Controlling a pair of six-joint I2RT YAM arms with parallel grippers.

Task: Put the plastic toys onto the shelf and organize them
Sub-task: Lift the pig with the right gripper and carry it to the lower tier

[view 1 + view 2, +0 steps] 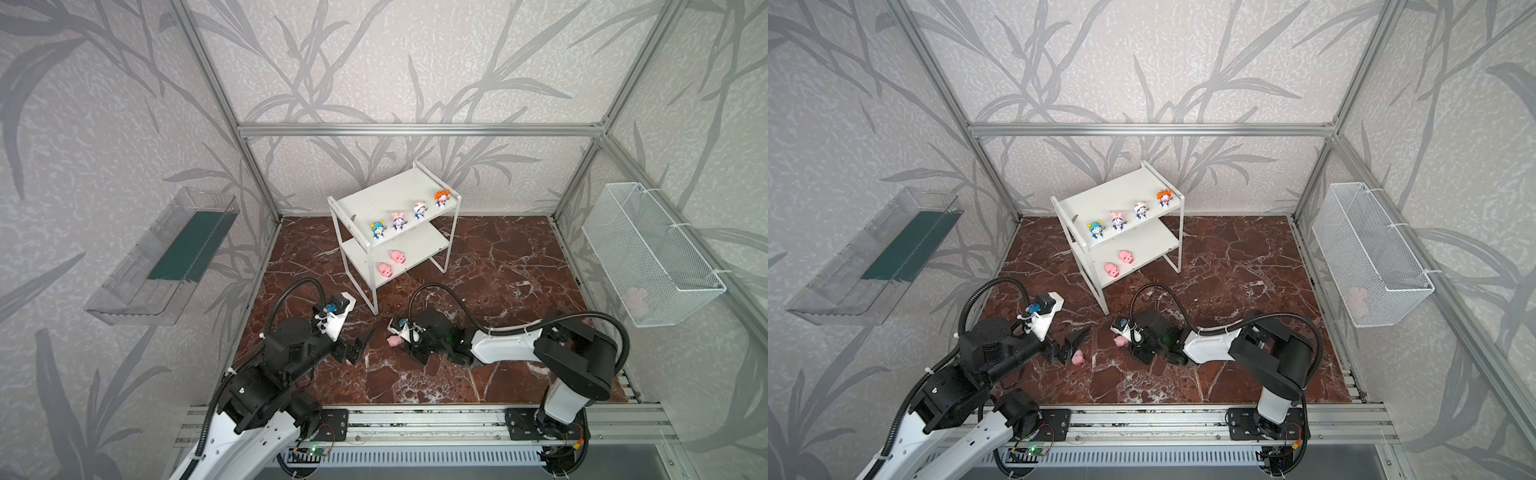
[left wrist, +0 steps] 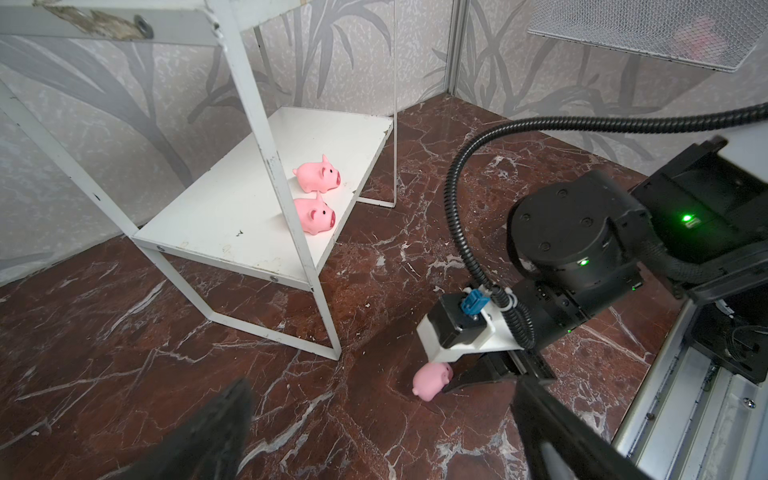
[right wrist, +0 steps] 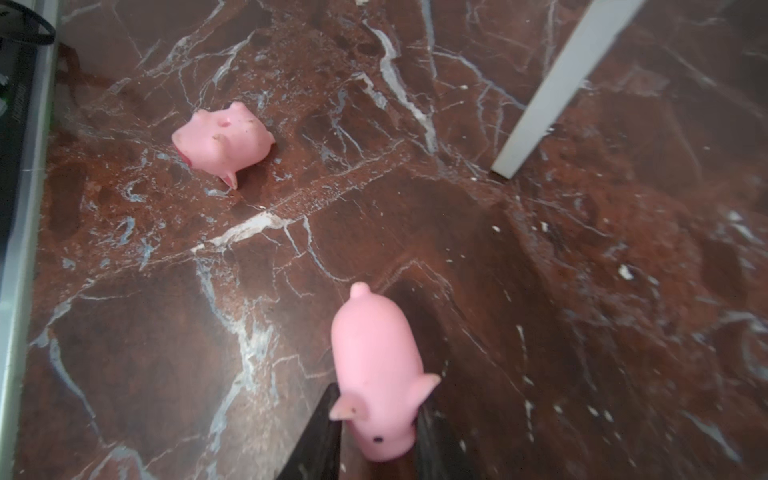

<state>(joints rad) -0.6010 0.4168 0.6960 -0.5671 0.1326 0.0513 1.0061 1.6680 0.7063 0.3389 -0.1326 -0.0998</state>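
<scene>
Black and spread wide, the left gripper (image 1: 360, 345) hovers high with nothing in it, and a tipped-over pig (image 1: 1077, 357) lies on the marble floor (image 1: 1225, 291) below it. Right of that, the right gripper (image 3: 376, 401) sits narrow on the head of a second pig (image 3: 374, 365), its fingers touching both sides (a shallow hold, I judge). It would be best to lift slowly and clear the front tube of the shelf (image 1: 386, 195). The pig can then be set snout-forward on the lower board (image 1: 419, 245) beside the two pigs (image 1: 384, 270), beneath the four figurines (image 1: 397, 221).
</scene>
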